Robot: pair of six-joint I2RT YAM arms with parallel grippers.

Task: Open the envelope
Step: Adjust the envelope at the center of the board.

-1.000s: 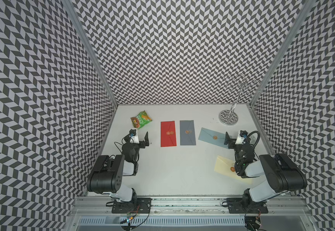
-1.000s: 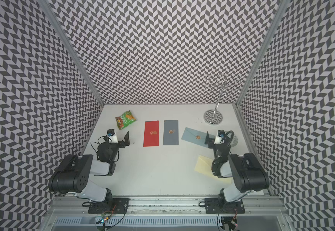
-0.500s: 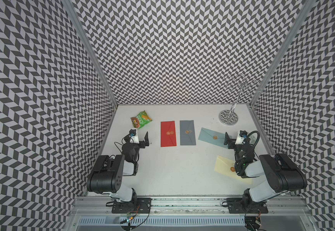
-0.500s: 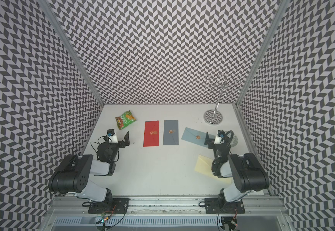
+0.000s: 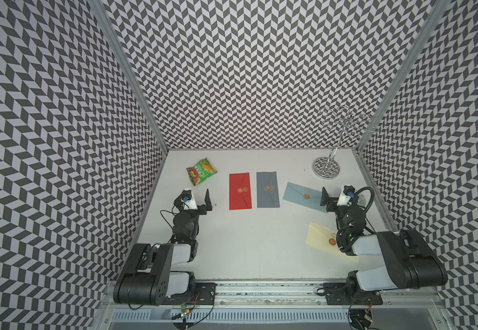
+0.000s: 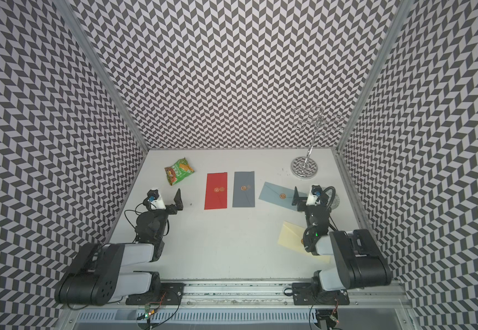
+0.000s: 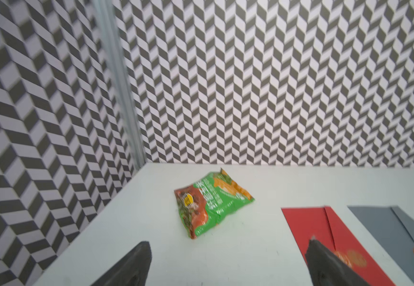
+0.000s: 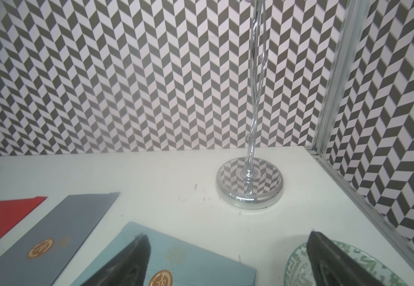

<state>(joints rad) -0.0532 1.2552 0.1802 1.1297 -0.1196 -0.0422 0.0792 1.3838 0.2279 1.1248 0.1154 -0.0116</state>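
Note:
Several sealed envelopes lie flat on the white table, each with a round gold seal: red (image 5: 240, 191), dark grey (image 5: 267, 189), light blue (image 5: 303, 196) and cream (image 5: 322, 238). My right arm partly covers the cream one. My left gripper (image 5: 196, 200) stands open and empty, left of the red envelope (image 7: 307, 222). In its wrist view the left gripper (image 7: 228, 242) has bare table between its fingers. My right gripper (image 5: 335, 200) is open too. One finger hangs over the near end of the light blue envelope (image 8: 188, 260), and nothing is held.
A green and orange snack packet (image 5: 201, 171) lies at the back left. A chrome stand (image 5: 326, 168) rises at the back right. A small green-patterned dish (image 8: 297, 265) sits by the right gripper's outer finger. Chevron walls close in three sides.

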